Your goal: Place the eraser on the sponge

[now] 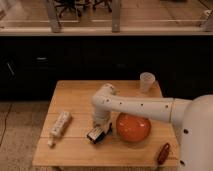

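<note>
My gripper (100,126) hangs low over the wooden table (75,95), just left of the orange bowl (133,127). Directly under it lies the eraser (93,134), a small black block with a pale face turned toward the front left. A dark-blue patch, the sponge (104,132), shows right beside and partly beneath the eraser and is mostly covered by the gripper. Whether the eraser rests on the sponge or is still held, I cannot tell.
A long white power strip (59,125) lies at the table's left side. A translucent cup (146,81) stands at the back right. A reddish-brown object (163,152) lies near the front right corner. Dark cabinets stand behind the table.
</note>
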`<state>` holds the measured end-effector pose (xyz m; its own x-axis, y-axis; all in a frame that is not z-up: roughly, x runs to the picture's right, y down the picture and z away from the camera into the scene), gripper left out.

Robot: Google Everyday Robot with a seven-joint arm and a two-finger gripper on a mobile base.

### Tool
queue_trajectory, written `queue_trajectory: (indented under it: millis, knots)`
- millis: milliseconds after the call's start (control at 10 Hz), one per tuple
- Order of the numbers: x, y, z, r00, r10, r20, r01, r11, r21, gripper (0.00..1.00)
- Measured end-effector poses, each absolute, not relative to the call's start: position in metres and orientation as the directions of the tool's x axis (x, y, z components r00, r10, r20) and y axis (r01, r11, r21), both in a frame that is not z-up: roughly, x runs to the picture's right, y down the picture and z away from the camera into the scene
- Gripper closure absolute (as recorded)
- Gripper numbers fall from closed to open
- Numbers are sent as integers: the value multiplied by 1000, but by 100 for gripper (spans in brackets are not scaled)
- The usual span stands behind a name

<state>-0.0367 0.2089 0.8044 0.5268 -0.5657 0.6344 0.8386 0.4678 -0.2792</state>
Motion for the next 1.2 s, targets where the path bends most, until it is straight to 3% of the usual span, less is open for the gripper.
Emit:
queue_trajectory:
  millis: [700, 800, 1200]
  knots:
    - [-41, 214, 809, 488, -603, 631, 864, 435, -252, 97]
    - [-41, 214, 809, 483, -603, 634, 867, 433, -249, 91]
    - [-43, 215, 808, 468, -595, 654, 874, 424, -239, 48]
